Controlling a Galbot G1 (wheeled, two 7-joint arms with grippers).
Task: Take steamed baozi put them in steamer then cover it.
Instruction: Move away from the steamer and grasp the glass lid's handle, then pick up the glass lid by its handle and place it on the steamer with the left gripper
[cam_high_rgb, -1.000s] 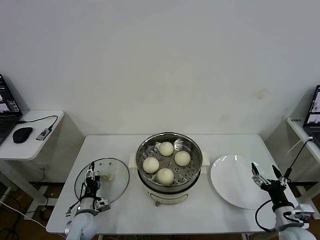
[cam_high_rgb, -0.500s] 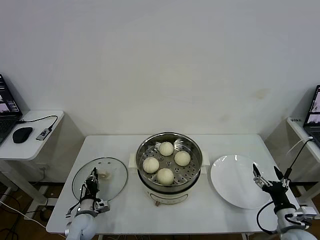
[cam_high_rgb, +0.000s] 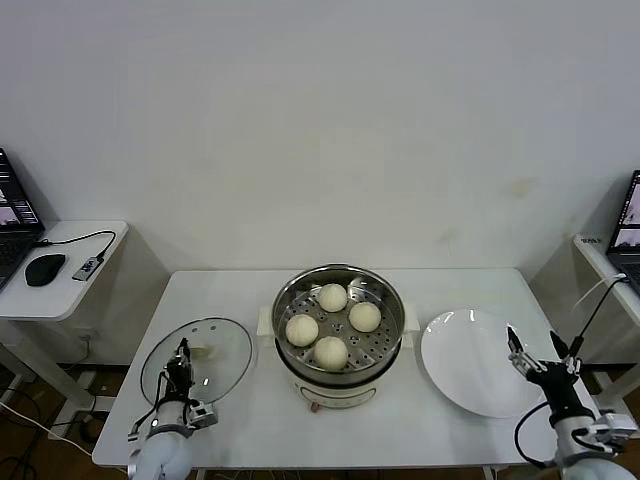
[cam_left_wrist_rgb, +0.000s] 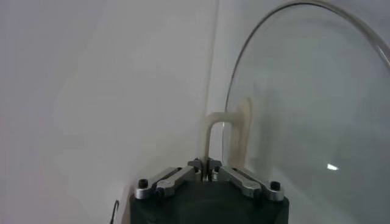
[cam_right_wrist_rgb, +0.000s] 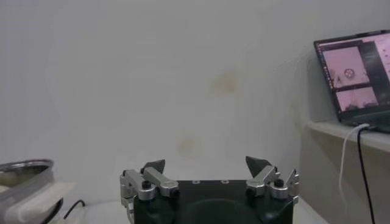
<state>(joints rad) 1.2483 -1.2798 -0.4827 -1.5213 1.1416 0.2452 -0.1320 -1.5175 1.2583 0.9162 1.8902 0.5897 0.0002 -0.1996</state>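
Glass lid (cam_high_rgb: 197, 360) now tilted, left hand (cam_high_rgb: 181, 360) clamped.

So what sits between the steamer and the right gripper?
In the head view, the white plate lies between the steamer and the open right gripper, which hangs by the plate's far-right edge; nothing is on the plate.

Shiny perforated metal steamer (cam_high_rgb: 340, 305) on a smooth cream plastic base; matt, smooth dough baozi (cam_high_rgb: 331, 352); clear glass lid (cam_high_rgb: 196, 360), left of frame; glossy white plate (cam_high_rgb: 470, 362); matt white table (cam_high_rgb: 240, 290)
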